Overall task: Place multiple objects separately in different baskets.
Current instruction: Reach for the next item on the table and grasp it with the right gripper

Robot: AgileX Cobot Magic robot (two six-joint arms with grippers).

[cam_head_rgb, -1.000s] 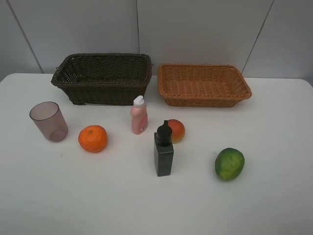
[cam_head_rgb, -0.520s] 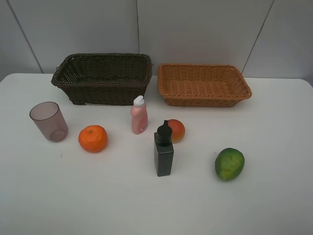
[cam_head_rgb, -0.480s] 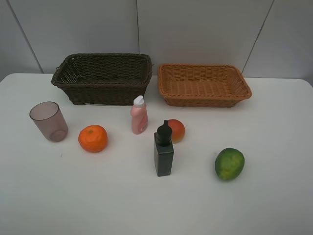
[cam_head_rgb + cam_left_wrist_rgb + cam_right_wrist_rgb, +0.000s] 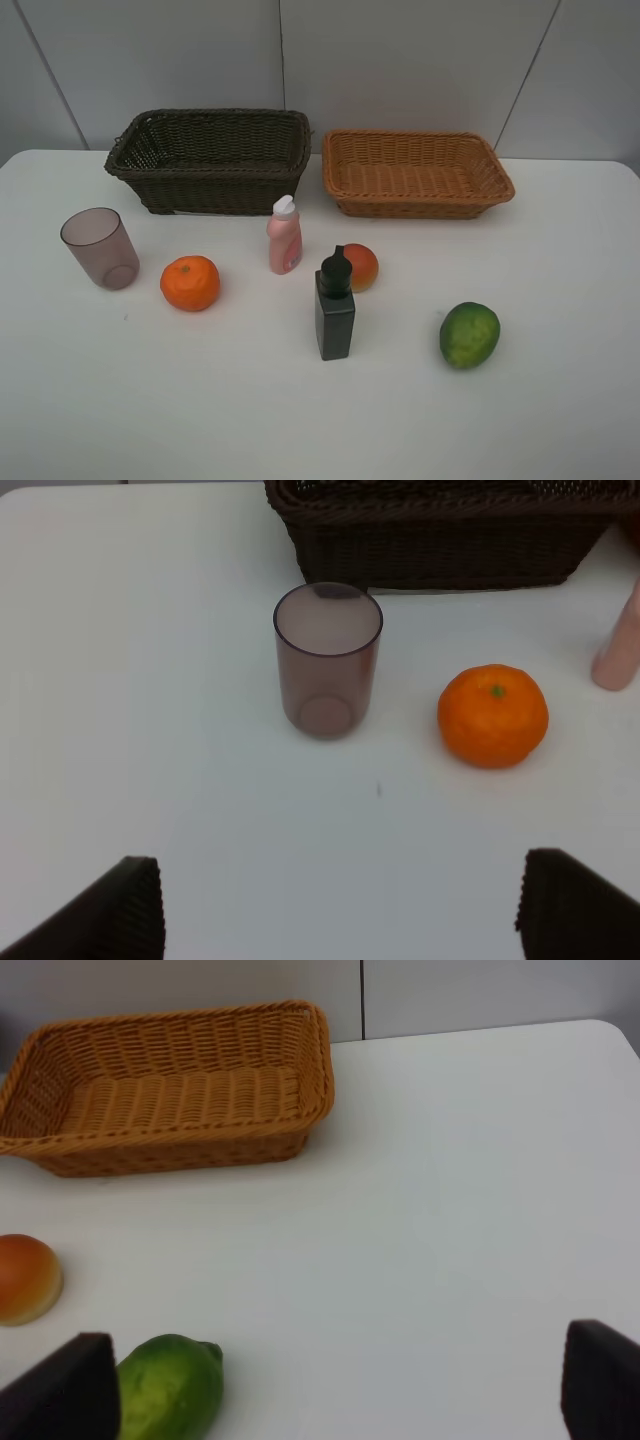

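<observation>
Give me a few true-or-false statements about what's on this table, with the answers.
1. Neither the dark brown basket nor the tan basket holds anything. True.
2. The purplish cup lies on its side. False: it stands upright.
3. The tangerine sits between the cup and the pink bottle. True.
4. The black bottle is in the tan basket. False: it stands on the table, just in front of the orange-red fruit.
5. The left gripper grips the cup. False: it is open, apart from the cup.
</observation>
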